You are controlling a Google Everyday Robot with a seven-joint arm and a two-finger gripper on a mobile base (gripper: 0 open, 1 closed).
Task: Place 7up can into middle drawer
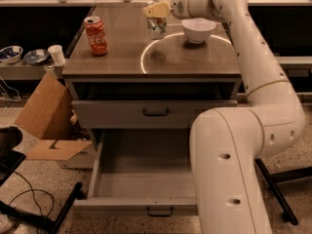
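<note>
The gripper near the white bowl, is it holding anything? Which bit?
Yes. The gripper grips the 7up can by its top end, at the back of the cabinet top, beside the white bowl.

White Coca-Cola script runs down the red can [96, 35], left of the gripper [157, 14] whose jaws hold the 7up can [157, 29].

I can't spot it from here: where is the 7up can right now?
At the far side of the cabinet top, the 7up can is just left of the white bowl, held in the gripper's jaws.
</note>
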